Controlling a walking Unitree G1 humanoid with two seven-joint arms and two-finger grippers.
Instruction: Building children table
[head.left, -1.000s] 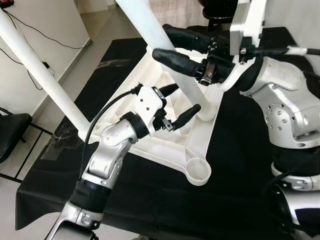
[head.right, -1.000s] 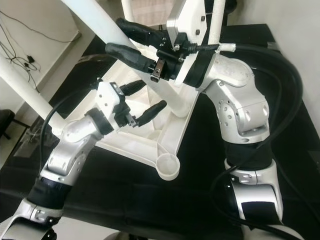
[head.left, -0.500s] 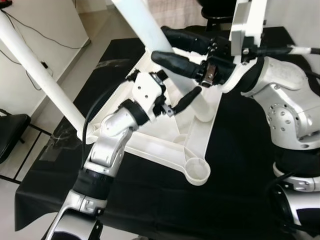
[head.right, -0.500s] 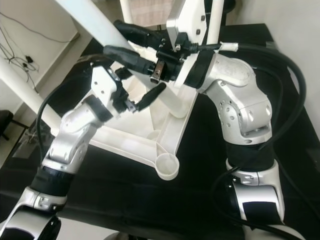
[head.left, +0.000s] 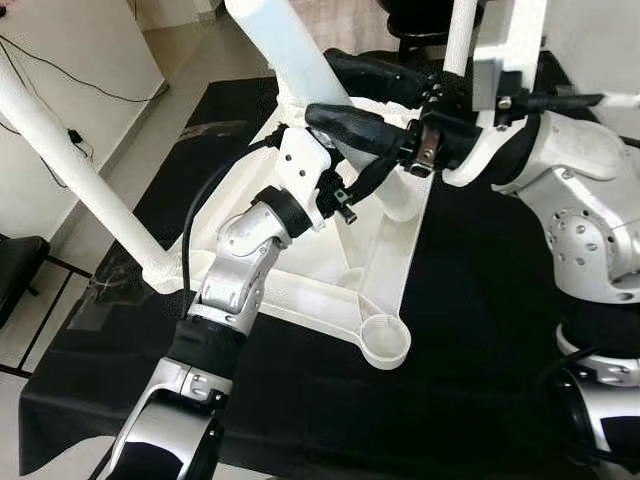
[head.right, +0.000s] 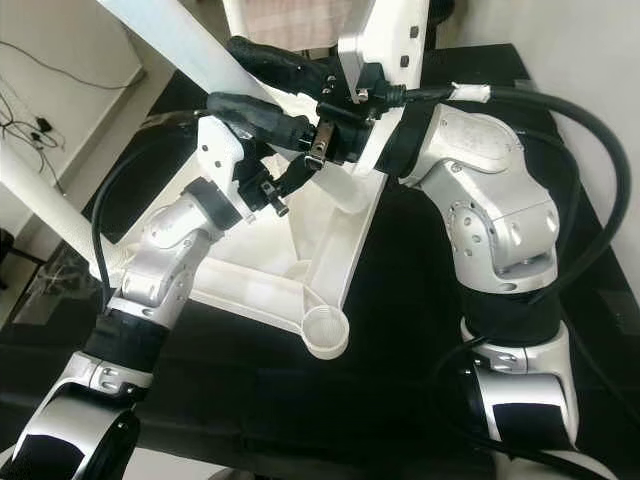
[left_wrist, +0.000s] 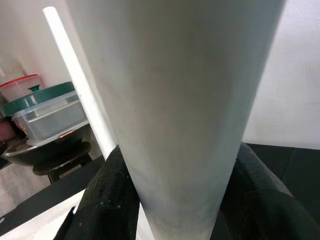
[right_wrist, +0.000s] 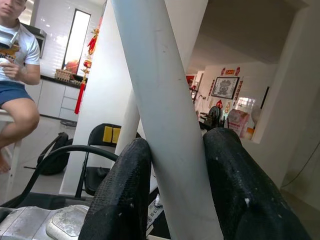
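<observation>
From my head view, the upturned white table frame lies on the black cloth. My right gripper clamps a white table leg standing up from the frame. My left gripper is on that leg, just below the right one.

Left wrist view: the leg sits between both fingers, which grip it.

Right wrist view: fingers pinch the leg; a person sits behind.

A second ago, my left gripper hung open, lower, apart from the leg.
</observation>
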